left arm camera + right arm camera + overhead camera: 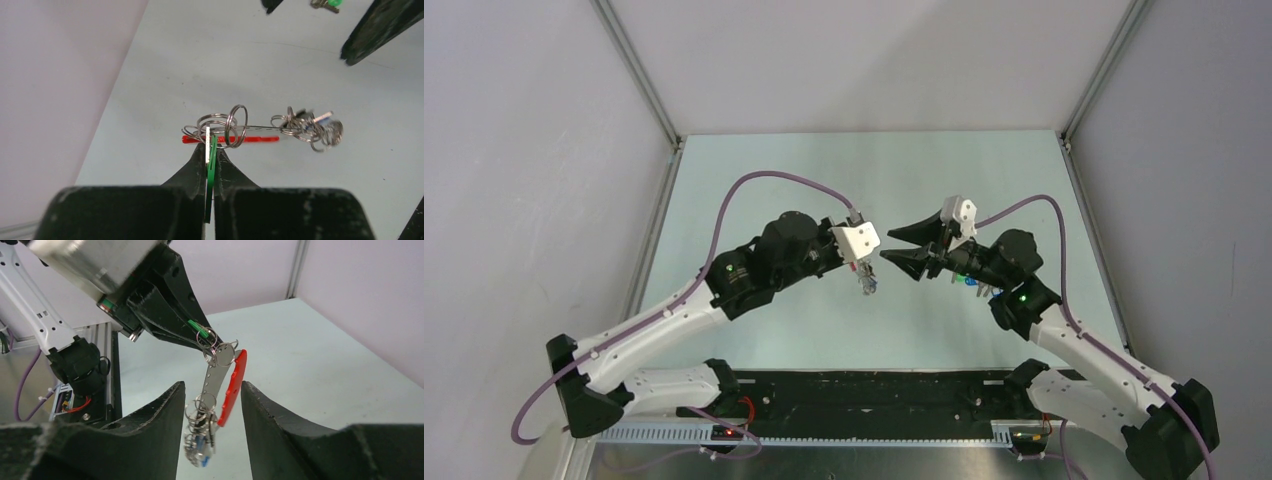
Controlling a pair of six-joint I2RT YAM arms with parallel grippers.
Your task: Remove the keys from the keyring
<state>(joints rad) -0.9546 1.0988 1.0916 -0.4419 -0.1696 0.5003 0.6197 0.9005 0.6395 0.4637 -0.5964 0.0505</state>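
Nearest the lens in the right wrist view, the right gripper [212,386] is seen spread open. Its two dark fingers [160,415] are set on either side of the hanging bunch, and no contact with it can be made out.

The bunch is held in the air over the middle of the pale table [824,170], between the two arms. The grey walls [534,150] at the left, right and far edges are well apart from both grippers.

The left gripper [212,150] is clenched on the flat head of a green key [212,167]. From it hang several silver rings [225,125], and below them the keyring [231,385], a bright red band beside a long grey tag [215,377]. A further tangle of rings [200,440] with something blue in it is carried at the bottom.

Loose keys [969,284], green and blue, are seen lying on the table close under the right arm.
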